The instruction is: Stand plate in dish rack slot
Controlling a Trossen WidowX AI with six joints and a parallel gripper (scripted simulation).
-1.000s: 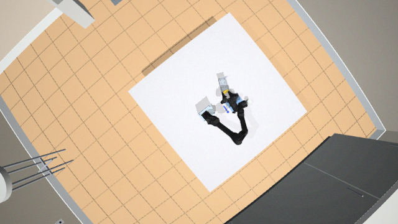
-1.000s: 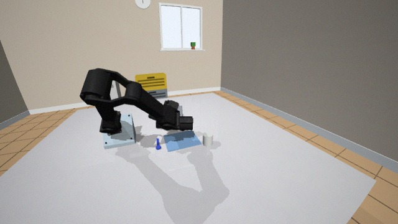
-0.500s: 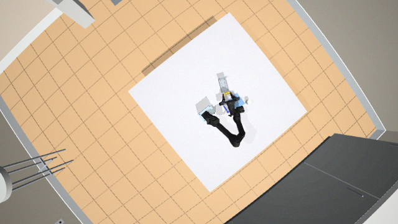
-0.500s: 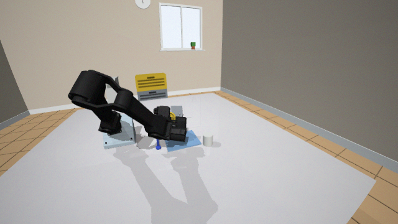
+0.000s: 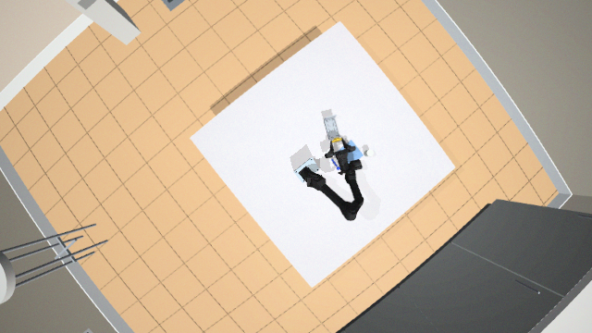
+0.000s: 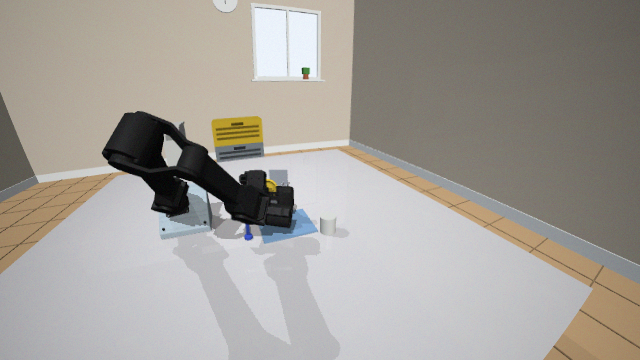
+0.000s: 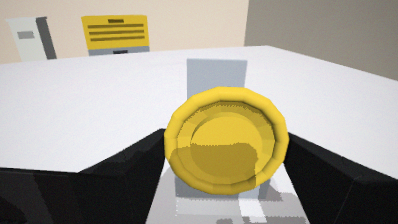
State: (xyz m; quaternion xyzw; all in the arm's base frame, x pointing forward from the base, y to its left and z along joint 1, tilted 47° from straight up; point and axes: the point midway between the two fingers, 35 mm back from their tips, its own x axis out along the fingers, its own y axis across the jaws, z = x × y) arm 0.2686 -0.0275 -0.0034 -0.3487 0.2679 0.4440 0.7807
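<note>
My gripper (image 7: pixel 223 137) (image 6: pixel 278 196) (image 5: pixel 338 143) is shut on the yellow plate (image 7: pixel 227 140) (image 6: pixel 271 184) (image 5: pixel 337 138), with a black finger on each side of its rim. The plate stands on edge, its hollow face toward the wrist camera. The grey dish rack (image 7: pixel 216 75) (image 6: pixel 278 175) (image 5: pixel 331 126) lies straight beyond the plate. Its near part shows under the plate in the wrist view. The plate hides the rack's rails, so I cannot tell whether it touches them. The arm reaches low over the table.
A blue mat (image 6: pixel 301 225) (image 5: pixel 355 153) lies under the wrist. A white cup (image 6: pixel 328 225) (image 5: pixel 369 151) stands right of it. A small blue peg (image 6: pixel 248 232) (image 5: pixel 337 166) stands left of the mat. The arm's base plate (image 6: pixel 182 227) (image 5: pixel 303 166) is further left.
</note>
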